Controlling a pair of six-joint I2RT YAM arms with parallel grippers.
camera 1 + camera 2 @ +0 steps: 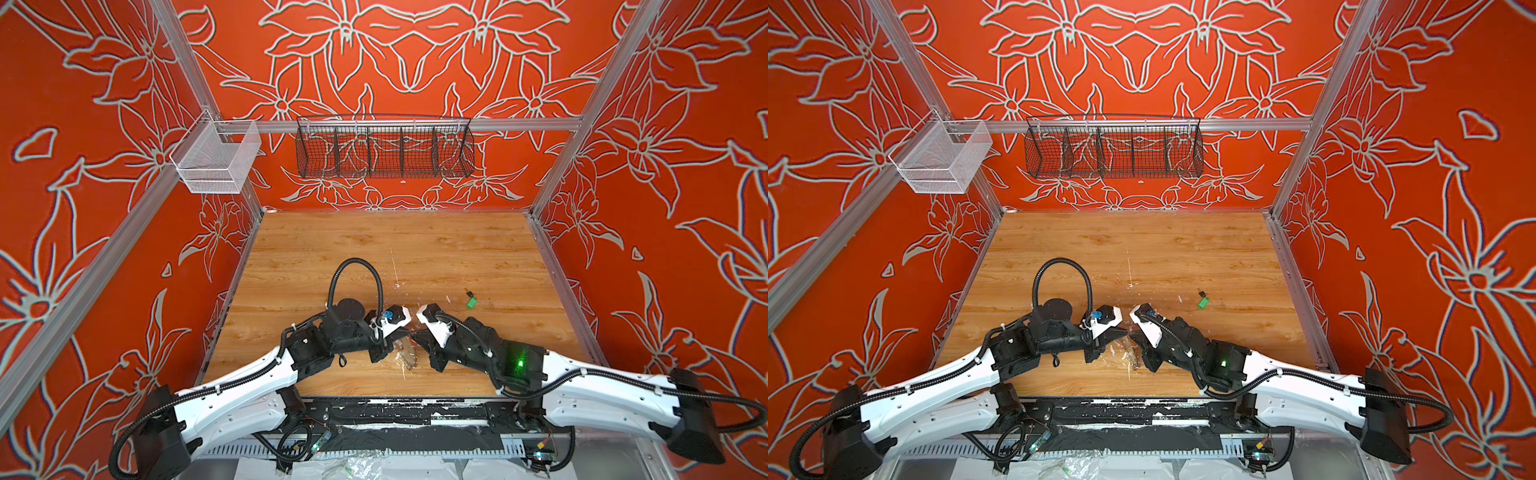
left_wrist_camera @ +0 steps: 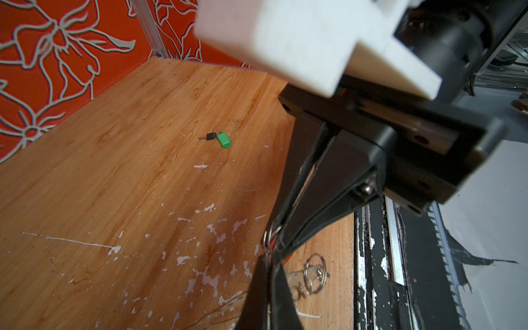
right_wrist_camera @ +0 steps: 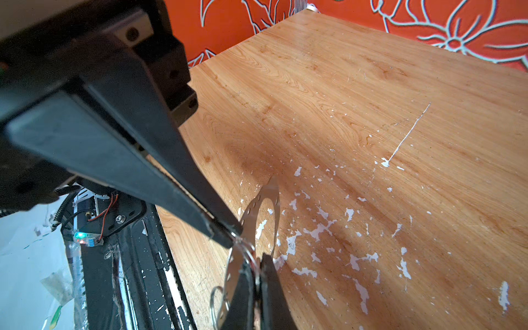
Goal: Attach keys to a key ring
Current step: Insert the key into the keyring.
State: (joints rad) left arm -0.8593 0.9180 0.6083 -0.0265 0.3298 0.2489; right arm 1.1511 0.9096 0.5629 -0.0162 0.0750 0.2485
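A wooden worktop [image 1: 374,249] speckled with white paint flecks [image 3: 320,228] sits inside orange floral walls [image 1: 415,62], with a black wire basket [image 1: 384,147] on the back rail and a white mesh basket [image 1: 216,160] at the corner.

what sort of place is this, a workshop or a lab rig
Most likely a robot test cell: an aluminium frame holds flower-printed orange walls around a wooden tabletop, and a left arm and right arm are mounted at its front edge.

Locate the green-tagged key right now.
The green-tagged key lies on the wooden table in both top views, on the right side, just beyond the right gripper and apart from both arms.
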